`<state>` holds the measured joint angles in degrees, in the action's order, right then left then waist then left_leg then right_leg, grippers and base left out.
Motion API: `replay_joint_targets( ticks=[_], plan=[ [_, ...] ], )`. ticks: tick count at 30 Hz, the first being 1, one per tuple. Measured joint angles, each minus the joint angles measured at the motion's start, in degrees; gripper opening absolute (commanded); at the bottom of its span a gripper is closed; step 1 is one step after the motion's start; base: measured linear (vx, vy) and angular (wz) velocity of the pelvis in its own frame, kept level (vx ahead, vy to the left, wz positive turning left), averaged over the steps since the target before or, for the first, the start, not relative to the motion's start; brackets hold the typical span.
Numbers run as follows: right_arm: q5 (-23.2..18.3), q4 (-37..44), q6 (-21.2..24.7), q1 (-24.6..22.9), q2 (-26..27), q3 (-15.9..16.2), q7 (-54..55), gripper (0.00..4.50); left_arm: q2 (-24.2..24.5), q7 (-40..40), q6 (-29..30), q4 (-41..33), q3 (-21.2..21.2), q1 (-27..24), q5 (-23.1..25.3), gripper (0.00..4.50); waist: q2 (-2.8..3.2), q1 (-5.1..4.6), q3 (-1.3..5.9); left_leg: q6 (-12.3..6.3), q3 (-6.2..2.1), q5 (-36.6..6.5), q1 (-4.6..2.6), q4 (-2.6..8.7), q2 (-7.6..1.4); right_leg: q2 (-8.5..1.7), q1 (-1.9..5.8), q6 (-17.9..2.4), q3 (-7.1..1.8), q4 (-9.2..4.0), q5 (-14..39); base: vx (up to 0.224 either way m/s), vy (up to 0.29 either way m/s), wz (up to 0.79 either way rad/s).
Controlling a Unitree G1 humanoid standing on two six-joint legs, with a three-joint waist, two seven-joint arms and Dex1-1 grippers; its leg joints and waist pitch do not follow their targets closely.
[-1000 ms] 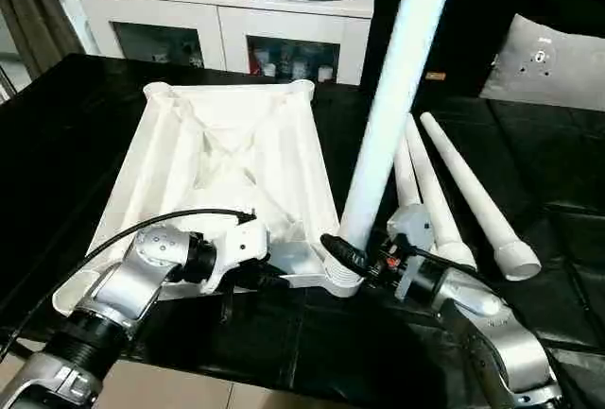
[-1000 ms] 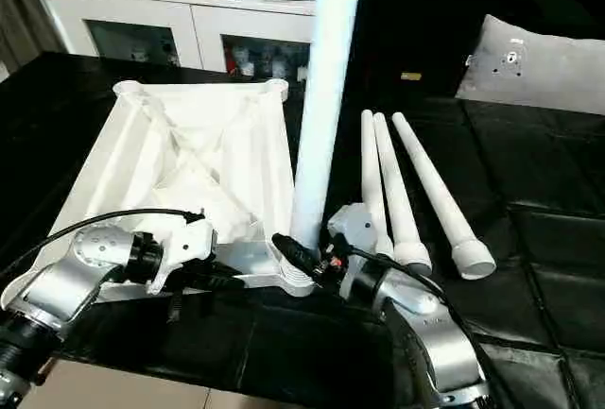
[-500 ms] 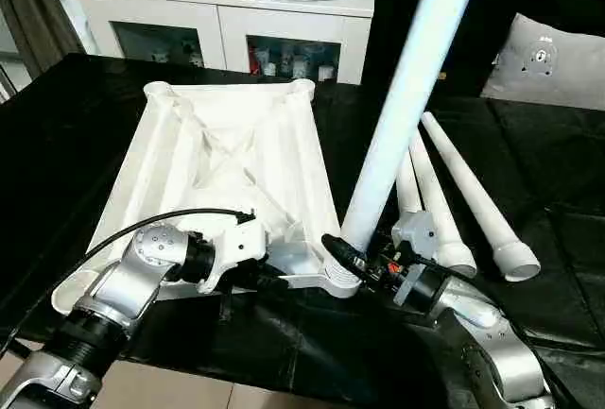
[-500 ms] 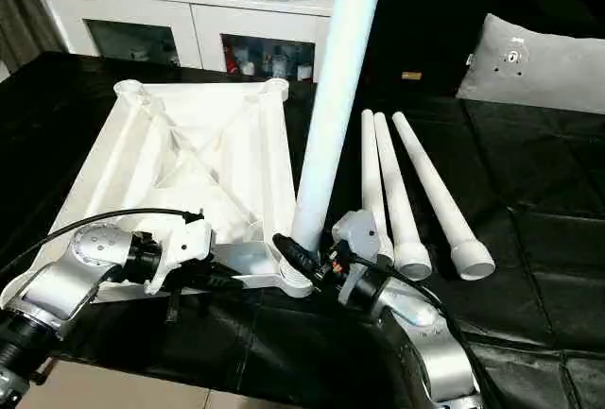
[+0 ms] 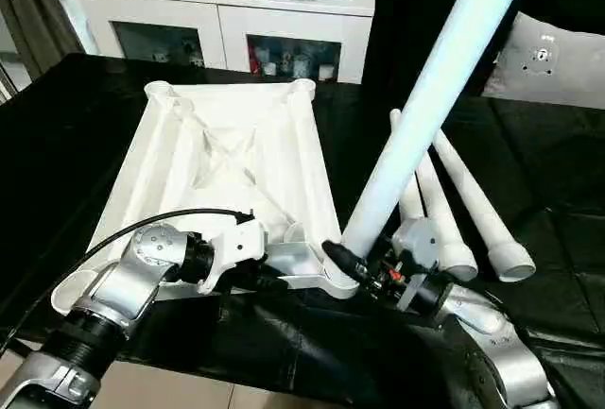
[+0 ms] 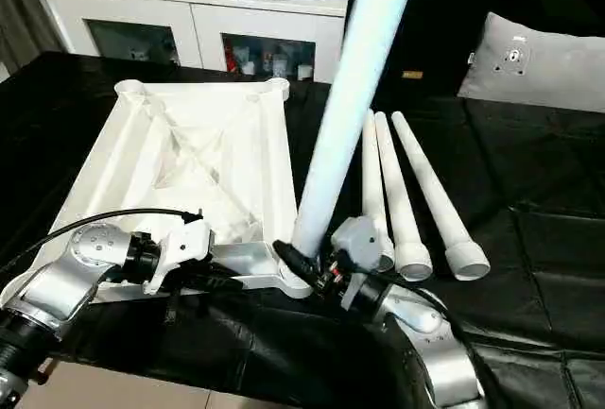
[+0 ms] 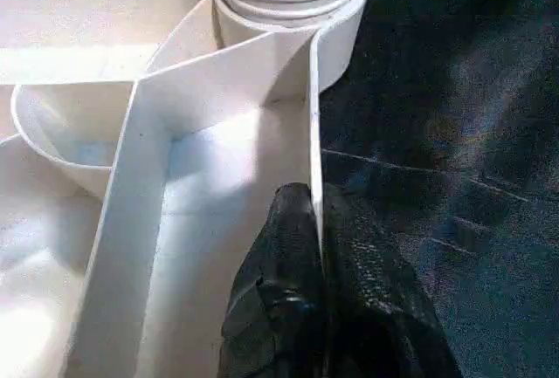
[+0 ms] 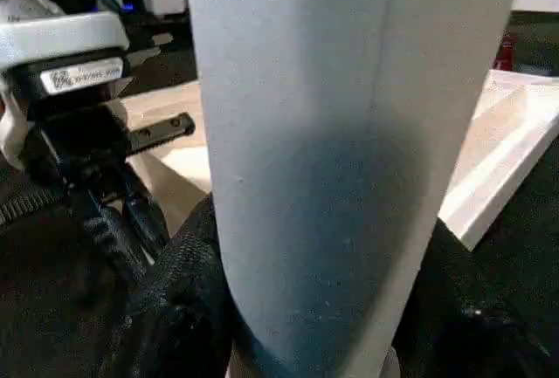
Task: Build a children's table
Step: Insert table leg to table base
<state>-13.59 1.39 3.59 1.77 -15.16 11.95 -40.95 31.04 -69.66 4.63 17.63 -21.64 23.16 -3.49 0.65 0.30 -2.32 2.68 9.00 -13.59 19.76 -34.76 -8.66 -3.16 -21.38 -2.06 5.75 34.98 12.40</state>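
Black padded surface (image 5: 85, 135), white cabinet (image 5: 227, 12) behind. Tabletop (image 5: 227, 159) lies underside up at centre-left, ribs and raised rim showing. One leg (image 5: 416, 116) stands in the near right corner socket (image 5: 333, 281), threaded end at the socket mouth, shaft leaning hard toward the robot's right rather than plumb.

Right end effector (image 6: 317, 272) clenched around that leg just above the socket. Left end effector (image 7: 319, 247) pinched shut on the tabletop's near rim, beside the same corner, steadying it.

Risks, as I judge them: with this lean the threads may cross or jam instead of seating; the long shaft gives leverage, so a slip in the grip could let it topple onto the loose legs or pry the corner up. If the rim pinch slips, the tabletop could slide on the slick cover.

Count: one tabletop; four legs, one in the socket, three spare legs (image 6: 406, 201) lying side by side just right of it. Grey pillow (image 6: 539, 59) far right.
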Motion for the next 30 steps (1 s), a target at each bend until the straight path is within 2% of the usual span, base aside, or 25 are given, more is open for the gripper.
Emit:
replay_joint_targets(
  ticks=[7, 15, 17, 21, 25, 28, 30],
  plan=[
    [0.7, -0.6, 2.8, 2.9, -1.7, 1.1, -2.7, 1.89, 0.4, -0.1, 0.0, -0.2, 0.0, -0.3, 0.1, 0.00, -0.25, -0.11, 0.08, 0.00, 0.04, 0.0, -0.32, 0.16, 0.00, 0.00, 0.18, 0.0, 0.00, -0.01, 0.1, 0.000, 0.000, 0.00],
    [-0.4, -1.6, 3.8, 4.2, -3.0, 1.4, -6.2, 1.89, 0.9, -2.3, -0.6, 0.2, -0.3, 0.1, 0.2, 0.00, -1.04, -0.02, 0.34, 0.03, 0.06, 0.0, -0.68, 0.55, 0.00, 0.05, 0.38, -0.2, 0.00, -0.01, 0.4, 0.000, 0.000, 0.00],
    [-0.3, -1.8, 3.9, 4.7, -3.1, 1.9, -6.4, 1.89, 1.1, -3.9, -2.4, 3.7, -1.3, 2.9, 0.9, 0.00, -1.17, 0.25, 0.31, 0.03, 0.05, 0.0, -0.68, 0.57, -0.01, 0.07, 0.38, -0.3, 0.00, 0.00, 0.4, 0.000, 0.000, 0.00],
    [-0.1, -2.1, 3.9, 4.8, -1.8, 2.2, -6.1, 1.89, 1.7, -4.7, -4.7, 5.9, -1.6, 4.7, 2.1, 0.00, -1.28, 0.71, 0.32, 0.04, 0.07, 0.0, -0.69, 0.57, -0.01, 0.06, 0.42, -0.3, 0.00, -0.03, 0.3, 0.000, 0.000, 0.00],
    [0.3, -3.5, 3.2, 4.8, 1.0, 2.2, -3.7, 1.89, 2.8, -4.3, -3.7, 5.4, -0.8, 4.3, 2.0, 0.00, -1.42, 0.22, 0.24, 0.08, 0.08, 0.0, -0.72, 0.57, -0.02, 0.06, 0.41, -0.4, -0.01, -0.02, 0.3, 0.000, 0.000, 0.00],
    [0.7, -4.2, 3.1, 5.1, 3.1, 2.4, -1.4, 1.89, 3.6, -2.5, -0.4, 2.0, 0.9, 1.8, 1.6, 0.00, -1.57, -0.39, 0.14, 0.14, 0.08, 0.0, -0.74, 0.57, -0.03, 0.07, 0.36, -0.3, -0.01, -0.01, 0.3, 0.000, 0.000, 0.00],
    [1.3, -4.9, 3.1, 5.9, 4.4, 2.8, 0.5, 1.89, 4.1, -0.2, 3.5, -2.7, 3.0, -1.6, 0.9, 0.00, -1.75, -1.13, 0.09, 0.15, 0.10, 0.0, -0.76, 0.57, -0.03, 0.07, 0.31, -0.2, -0.01, 0.00, 0.4, 0.000, 0.000, 0.00]
  ],
)
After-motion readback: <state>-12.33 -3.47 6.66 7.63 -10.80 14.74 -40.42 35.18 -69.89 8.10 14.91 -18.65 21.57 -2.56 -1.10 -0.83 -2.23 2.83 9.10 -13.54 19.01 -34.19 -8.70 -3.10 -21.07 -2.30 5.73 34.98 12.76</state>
